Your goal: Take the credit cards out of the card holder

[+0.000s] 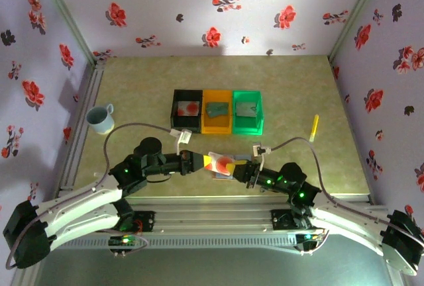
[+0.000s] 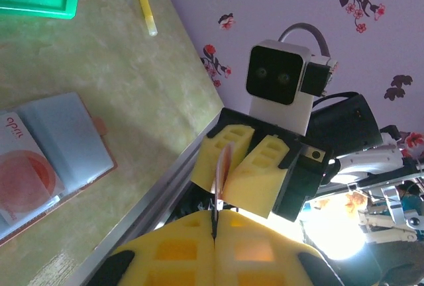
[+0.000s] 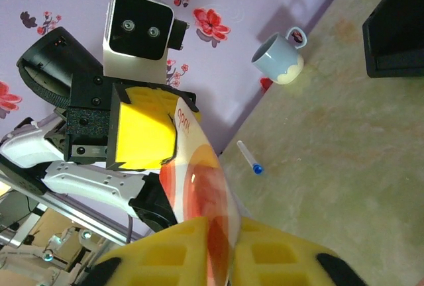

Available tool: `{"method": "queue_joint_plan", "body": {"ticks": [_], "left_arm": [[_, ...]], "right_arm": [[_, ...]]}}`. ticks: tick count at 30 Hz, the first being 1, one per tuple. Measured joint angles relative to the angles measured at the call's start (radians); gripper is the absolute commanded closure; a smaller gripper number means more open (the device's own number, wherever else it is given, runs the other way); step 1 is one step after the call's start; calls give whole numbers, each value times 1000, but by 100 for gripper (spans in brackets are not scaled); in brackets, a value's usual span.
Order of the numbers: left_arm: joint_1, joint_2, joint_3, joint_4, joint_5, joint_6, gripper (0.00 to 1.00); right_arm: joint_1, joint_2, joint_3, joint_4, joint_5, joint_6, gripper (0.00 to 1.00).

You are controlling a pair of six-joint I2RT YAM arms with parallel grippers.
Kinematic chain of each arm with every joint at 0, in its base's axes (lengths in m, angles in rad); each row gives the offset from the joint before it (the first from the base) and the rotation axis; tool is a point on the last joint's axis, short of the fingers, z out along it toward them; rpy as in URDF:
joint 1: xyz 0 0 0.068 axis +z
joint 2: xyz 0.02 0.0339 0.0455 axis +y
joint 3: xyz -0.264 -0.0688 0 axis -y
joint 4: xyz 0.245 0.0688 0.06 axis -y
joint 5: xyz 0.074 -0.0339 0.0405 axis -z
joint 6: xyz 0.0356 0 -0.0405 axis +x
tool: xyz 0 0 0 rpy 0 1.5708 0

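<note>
One credit card (image 3: 199, 167), pale with a red-orange blotch, hangs in the air between both grippers just above the table's near edge. My left gripper (image 2: 214, 216) is shut on one edge of it. My right gripper (image 3: 222, 236) is closing on the opposite end. In the top view the card (image 1: 220, 161) bridges the left gripper (image 1: 201, 162) and the right gripper (image 1: 237, 167). The card holder (image 2: 73, 134) lies open on the table, blue-grey inside up, with another credit card (image 2: 26, 173) lying in its left half.
Black bin (image 1: 187, 109), orange bin (image 1: 216, 110) and green bin (image 1: 248, 110) stand in a row mid-table; the black one holds a card. A blue mug (image 1: 101, 118) sits far left, a yellow marker (image 1: 315, 127) right. A blue-tipped pen (image 3: 248, 158) lies near the left gripper.
</note>
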Motion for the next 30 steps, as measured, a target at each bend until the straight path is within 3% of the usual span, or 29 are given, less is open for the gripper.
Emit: {"method": "queue_joint_plan", "body": {"ticks": [2, 7, 9, 12, 21, 30], "left_arm": [[0, 0, -2, 1, -10, 0, 97], [-1, -4, -3, -16, -14, 10, 67], [0, -22, 10, -79, -14, 32, 55], [15, -60, 71, -215, -6, 90, 45], [135, -37, 314, -595, 140, 336, 36], [141, 107, 331, -734, 300, 466, 41]], "right_arm": [[0, -1, 0, 8, 0, 0, 100], [5, -13, 0, 2, -4, -6, 100], [6, -30, 0, -22, -5, -14, 100], [6, -66, 0, -78, -9, -32, 100], [-5, -141, 21, -216, -117, -67, 100], [-7, -27, 50, -222, -235, -69, 100]]}}
